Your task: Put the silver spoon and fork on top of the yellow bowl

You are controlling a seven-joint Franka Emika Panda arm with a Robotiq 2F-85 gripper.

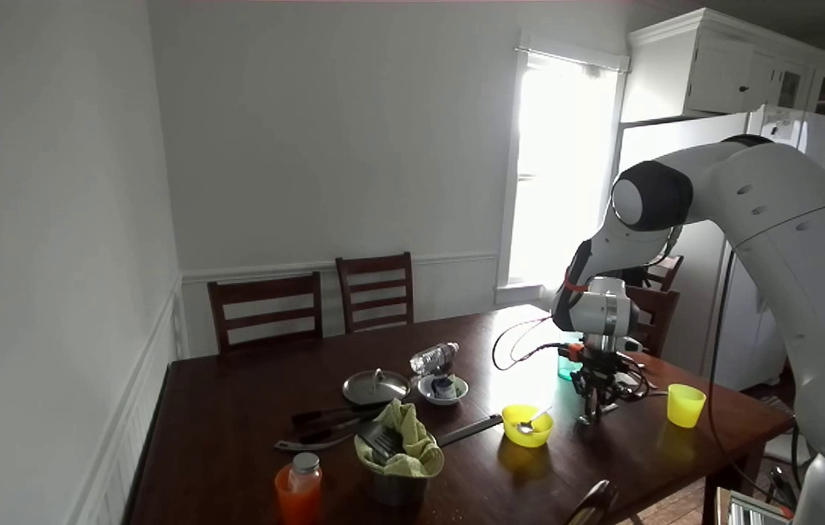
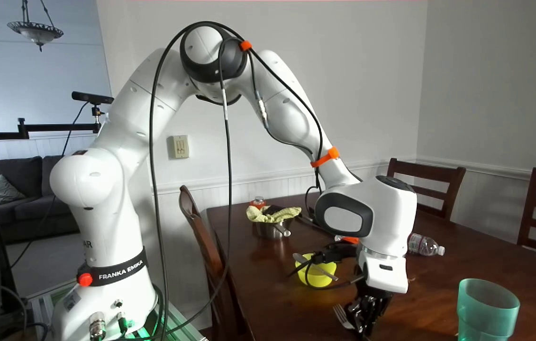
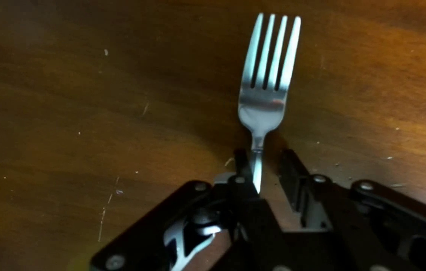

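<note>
Silver fork (image 2: 343, 317) is lying on the table (image 2: 282, 315), inward of its robot-side edge, in an exterior view. In an exterior view, the spoon (image 1: 525, 428) is resting on the yellow bowl (image 1: 527, 440). In the wrist view, the gripper (image 3: 265, 165) is straddling the fork's handle, jaws standing slightly apart.

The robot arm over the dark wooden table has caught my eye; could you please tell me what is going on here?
A white robot arm has its black gripper low over the dark wooden table, at a silver metal fork. The jaws stand on either side of the fork's handle, with a gap showing on one side, so it does not look gripped yet. A silver metal spoon rests on the low, round, bright-yellow plastic bowl; the fork is not there yet.
</note>
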